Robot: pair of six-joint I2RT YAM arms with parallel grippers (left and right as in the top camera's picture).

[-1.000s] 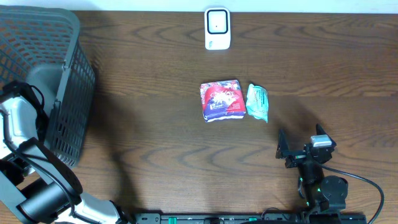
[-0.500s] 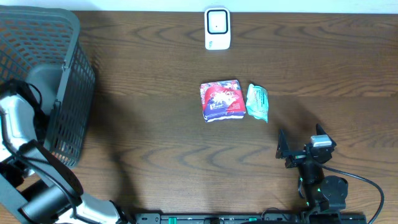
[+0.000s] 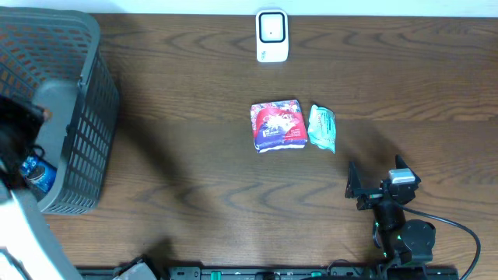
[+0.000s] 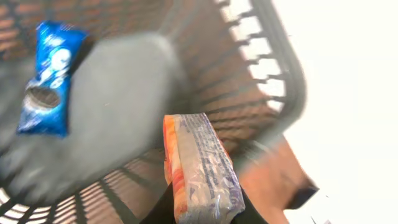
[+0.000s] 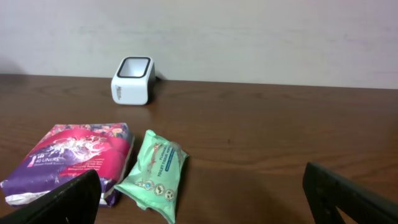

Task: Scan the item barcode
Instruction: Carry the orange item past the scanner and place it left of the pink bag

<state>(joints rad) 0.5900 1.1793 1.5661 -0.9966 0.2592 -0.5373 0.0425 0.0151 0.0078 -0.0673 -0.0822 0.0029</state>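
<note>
Left gripper (image 4: 202,213) clamped on orange-edged wrapped packet (image 4: 200,167) over mesh basket (image 3: 87,117); packet's long axis points away from fingers. Barcode scanner (image 3: 271,36) well apart, to robot's right. Right gripper (image 5: 205,199) spread apart, empty.

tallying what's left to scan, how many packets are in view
4: red-purple pack and green pack on the table, blue pack in the basket, orange-edged pack in the left jaws. Basket may hide more.
</note>
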